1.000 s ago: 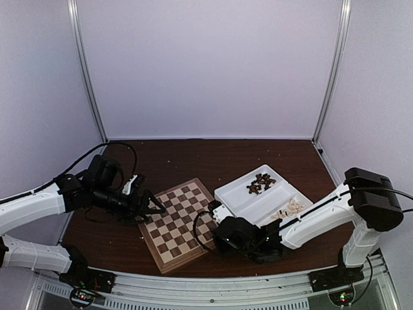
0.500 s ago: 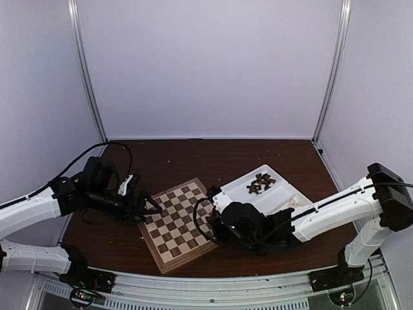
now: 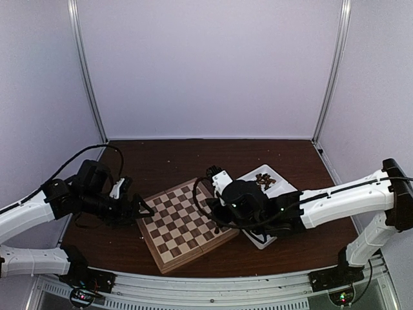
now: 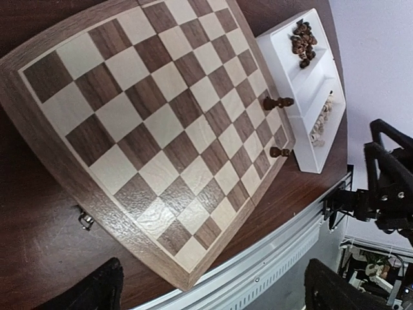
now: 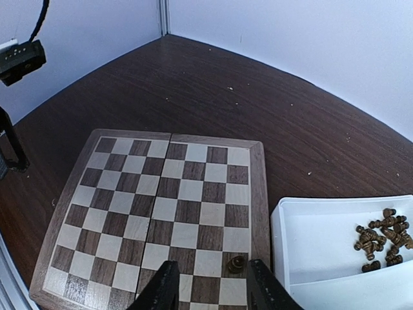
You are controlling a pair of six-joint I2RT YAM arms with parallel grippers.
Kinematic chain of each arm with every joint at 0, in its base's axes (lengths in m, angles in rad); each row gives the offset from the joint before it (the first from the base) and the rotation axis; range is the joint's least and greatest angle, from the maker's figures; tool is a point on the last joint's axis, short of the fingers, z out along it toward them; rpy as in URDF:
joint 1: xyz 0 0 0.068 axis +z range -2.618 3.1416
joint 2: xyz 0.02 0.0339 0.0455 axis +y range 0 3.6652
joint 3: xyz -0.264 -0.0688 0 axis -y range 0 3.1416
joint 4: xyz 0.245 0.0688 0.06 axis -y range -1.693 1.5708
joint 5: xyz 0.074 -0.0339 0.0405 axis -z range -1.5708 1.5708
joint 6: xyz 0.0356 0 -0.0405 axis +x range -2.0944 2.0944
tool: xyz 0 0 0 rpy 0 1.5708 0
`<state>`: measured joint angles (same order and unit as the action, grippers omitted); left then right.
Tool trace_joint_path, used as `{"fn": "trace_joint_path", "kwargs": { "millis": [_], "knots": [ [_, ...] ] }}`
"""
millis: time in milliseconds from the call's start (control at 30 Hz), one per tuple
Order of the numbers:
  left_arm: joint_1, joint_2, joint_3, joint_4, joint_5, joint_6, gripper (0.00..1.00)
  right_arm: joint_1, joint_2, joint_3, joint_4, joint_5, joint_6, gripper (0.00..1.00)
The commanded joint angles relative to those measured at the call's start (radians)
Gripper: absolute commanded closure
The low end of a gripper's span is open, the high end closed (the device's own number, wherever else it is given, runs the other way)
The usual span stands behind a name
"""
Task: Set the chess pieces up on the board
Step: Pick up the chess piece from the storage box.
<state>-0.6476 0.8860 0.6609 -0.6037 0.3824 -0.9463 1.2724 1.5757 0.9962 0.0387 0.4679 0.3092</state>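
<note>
Two chess pieces [image 4: 278, 102] (dark), one board [image 4: 151, 139]

The top camera looks down from the near edge; both wrist cameras closely share the board [image 4: 148, 135].

**Chess set: board and pieces as I see them**

Board [image 5: 166, 213]: square, tan and dark-brown checks, brown border, centre seam. It lies flat beneath and ahead of my right gripper [image 5: 213, 265].

One dark piece [image 5: 236, 263] stands on an edge square between that gripper's parted fingertips.

Far ahead of my left gripper [image 4: 213, 284], on the board's far edge: taller dark piece [image 4: 277, 102], shorter dark piece [image 4: 279, 152].

Dark heap [image 5: 382, 237], loose in the tray [image 5: 316, 239], sits ahead-right of my right gripper. Pale heap [image 4: 321, 119] lies beyond the board.
</note>
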Motion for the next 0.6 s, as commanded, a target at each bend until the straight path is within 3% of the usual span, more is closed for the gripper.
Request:
{"fn": "trace_joint_path", "kwargs": {
  "millis": [0,567],
  "knots": [
    [0.006,-0.040,0.033,-0.077,-0.094,-0.005,0.02,-0.054,-0.068,0.011,-0.079,0.023,0.012,0.62],
    [0.006,-0.047,0.008,-0.049,-0.071,-0.016,0.02,-0.363,-0.246,-0.072,-0.292,-0.109,0.087,0.65]
  ]
}}
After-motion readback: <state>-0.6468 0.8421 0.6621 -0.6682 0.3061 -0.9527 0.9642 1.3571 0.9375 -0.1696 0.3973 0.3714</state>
